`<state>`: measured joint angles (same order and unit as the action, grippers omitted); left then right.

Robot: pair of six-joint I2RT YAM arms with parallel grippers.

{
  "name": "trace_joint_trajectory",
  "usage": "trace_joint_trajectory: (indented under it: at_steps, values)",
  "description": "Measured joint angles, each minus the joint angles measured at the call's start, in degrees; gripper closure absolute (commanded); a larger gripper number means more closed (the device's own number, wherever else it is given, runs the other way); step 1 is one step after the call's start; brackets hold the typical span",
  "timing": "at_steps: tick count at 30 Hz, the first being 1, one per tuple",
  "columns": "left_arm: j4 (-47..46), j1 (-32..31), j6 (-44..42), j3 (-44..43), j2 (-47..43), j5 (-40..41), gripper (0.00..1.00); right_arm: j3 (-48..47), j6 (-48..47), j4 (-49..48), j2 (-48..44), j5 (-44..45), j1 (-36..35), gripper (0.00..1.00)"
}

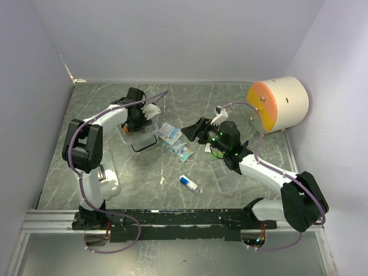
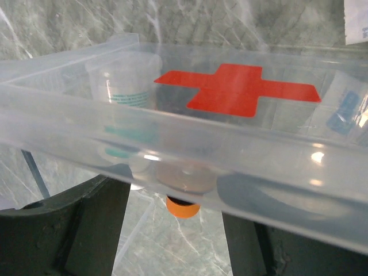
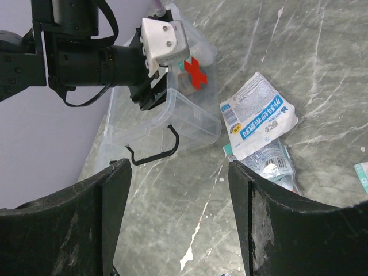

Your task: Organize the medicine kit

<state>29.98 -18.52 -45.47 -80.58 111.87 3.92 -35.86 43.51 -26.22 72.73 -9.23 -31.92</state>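
Note:
The medicine kit (image 1: 144,135), a clear box with a red cross (image 2: 236,89) and a black wire latch (image 3: 155,150), sits at back left; it also shows in the right wrist view (image 3: 192,123). Its near wall (image 2: 172,135) fills the left wrist view. Inside stand a clear vial (image 2: 123,80) with a teal label and an orange cap (image 2: 183,207). My left gripper (image 2: 175,241) is open at the box's rim, also seen from above (image 1: 137,119). My right gripper (image 3: 181,218) is open and empty above the table near the packets, right of the box (image 1: 195,131).
A white-and-blue packet (image 3: 259,115) and blister packs (image 3: 270,164) lie between the grippers. A small white-and-blue tube (image 1: 188,183) lies nearer the front. Clear plastic pieces lie at front left (image 1: 108,177) and under the right arm (image 1: 225,172). A cream-and-orange cylinder (image 1: 279,103) stands at back right.

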Motion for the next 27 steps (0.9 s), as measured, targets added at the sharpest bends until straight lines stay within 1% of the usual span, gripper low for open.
trace_joint_trajectory:
  at_steps: [4, 7, 9, 13, 16, 21, 27]
  values:
    - [-0.70, 0.00, 0.52, 0.07, -0.02, -0.02, 0.26, 0.00, 0.00, 0.00, 0.00, 0.02, 0.00, 0.32]
    - [-0.87, 0.00, 0.85, 0.07, -0.04, -0.02, 0.28, 0.00, 0.00, 0.00, 0.00, 0.02, 0.00, 0.32]
    - [-0.96, 0.00, 0.98, 0.09, -0.17, -0.02, 0.33, 0.00, 0.00, 0.00, 0.00, 0.02, 0.00, 0.32]
    - [-1.51, 0.00, 1.88, 0.68, -0.83, -0.04, 0.47, 0.00, 0.00, 0.00, -0.11, 0.02, 0.00, 0.32]
    - [-2.05, 0.00, 2.71, 0.85, -1.18, -0.13, 0.52, 0.00, 0.02, 0.00, -0.28, 0.20, 0.00, 0.32]
    - [-3.82, 0.00, 4.61, 0.98, -1.20, -1.36, 0.55, 0.61, 0.07, 0.04, -0.48, 0.68, 0.00, 0.32]
    - [-6.60, 0.00, 6.82, 1.92, -1.20, -1.81, 0.54, 0.74, 0.04, 0.42, -0.63, 1.09, 0.00, 0.32]
